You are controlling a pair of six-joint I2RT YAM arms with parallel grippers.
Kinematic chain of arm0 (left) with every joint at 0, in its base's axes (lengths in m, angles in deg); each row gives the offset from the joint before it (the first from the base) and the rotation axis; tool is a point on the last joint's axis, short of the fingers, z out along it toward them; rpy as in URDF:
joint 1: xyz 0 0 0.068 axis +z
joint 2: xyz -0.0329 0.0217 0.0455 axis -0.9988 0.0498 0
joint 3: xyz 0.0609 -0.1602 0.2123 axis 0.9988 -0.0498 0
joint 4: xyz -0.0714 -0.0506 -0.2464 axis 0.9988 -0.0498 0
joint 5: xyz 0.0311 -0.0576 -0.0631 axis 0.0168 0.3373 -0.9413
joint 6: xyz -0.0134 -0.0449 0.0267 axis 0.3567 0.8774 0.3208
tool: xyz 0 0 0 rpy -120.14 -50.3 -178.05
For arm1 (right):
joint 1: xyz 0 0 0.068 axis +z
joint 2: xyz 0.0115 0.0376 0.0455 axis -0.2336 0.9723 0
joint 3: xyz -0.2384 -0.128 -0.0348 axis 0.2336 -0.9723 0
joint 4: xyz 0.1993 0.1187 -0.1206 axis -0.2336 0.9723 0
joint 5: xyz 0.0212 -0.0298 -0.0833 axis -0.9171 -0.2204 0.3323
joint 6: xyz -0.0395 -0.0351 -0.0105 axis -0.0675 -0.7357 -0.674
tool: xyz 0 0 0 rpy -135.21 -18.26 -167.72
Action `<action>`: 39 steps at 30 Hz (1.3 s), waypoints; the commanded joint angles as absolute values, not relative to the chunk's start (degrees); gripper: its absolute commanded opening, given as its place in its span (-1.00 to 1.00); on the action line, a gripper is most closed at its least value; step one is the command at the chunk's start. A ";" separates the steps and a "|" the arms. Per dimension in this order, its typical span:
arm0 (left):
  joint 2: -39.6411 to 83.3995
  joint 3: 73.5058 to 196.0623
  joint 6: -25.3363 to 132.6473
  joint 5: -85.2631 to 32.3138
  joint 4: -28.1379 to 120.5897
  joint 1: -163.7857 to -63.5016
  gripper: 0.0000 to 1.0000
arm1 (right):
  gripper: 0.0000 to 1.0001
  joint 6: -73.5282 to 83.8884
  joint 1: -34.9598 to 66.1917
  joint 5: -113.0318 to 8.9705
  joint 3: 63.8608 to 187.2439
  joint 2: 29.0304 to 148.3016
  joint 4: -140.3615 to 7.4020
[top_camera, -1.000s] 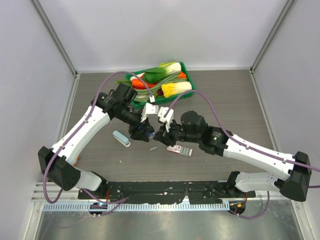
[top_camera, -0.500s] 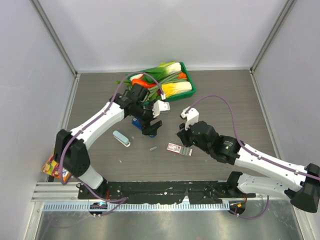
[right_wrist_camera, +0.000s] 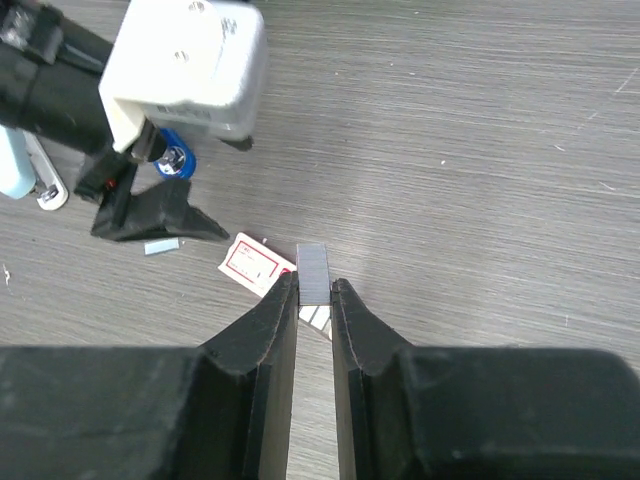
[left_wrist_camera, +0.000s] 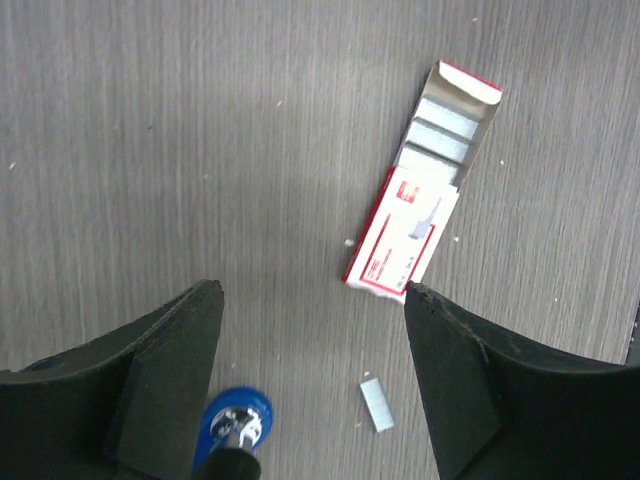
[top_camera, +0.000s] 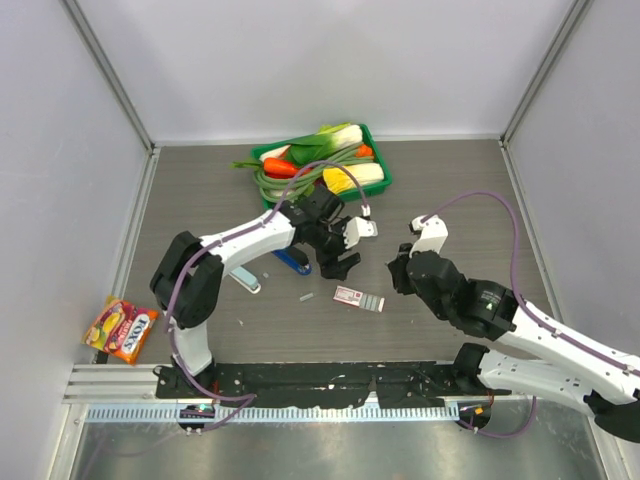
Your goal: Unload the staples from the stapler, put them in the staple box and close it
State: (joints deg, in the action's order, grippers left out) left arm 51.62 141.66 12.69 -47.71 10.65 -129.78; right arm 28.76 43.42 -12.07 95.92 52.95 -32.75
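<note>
Right tool (right_wrist_camera: 314,292) has left the stapler (top_camera: 292,262), staples (right_wrist_camera: 312,270) pinched pointing forward.

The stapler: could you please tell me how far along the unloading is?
Done: one strip of staples lies loose on the table near the stapler. In hand: the right gripper pinches a second grey strip; the left gripper hangs open, empty. Left: setting that strip down; whether the stapler is empty is not visible.

One stapler (top_camera: 290,261), two strips of staples (left_wrist_camera: 377,405) (right_wrist_camera: 312,272), one staple box (top_camera: 358,298), one teal object (top_camera: 241,277), one tray (top_camera: 381,160), one snack packet (top_camera: 122,328).
</note>
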 commanded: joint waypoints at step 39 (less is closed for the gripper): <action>55.81 128.18 8.50 -31.66 31.91 -143.22 0.61 | -0.86 32.38 43.00 -4.66 101.77 48.45 -26.65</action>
State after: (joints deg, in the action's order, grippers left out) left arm 56.40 131.32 9.10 -38.25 30.84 -143.35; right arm 31.75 43.11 -6.74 98.80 48.34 -26.02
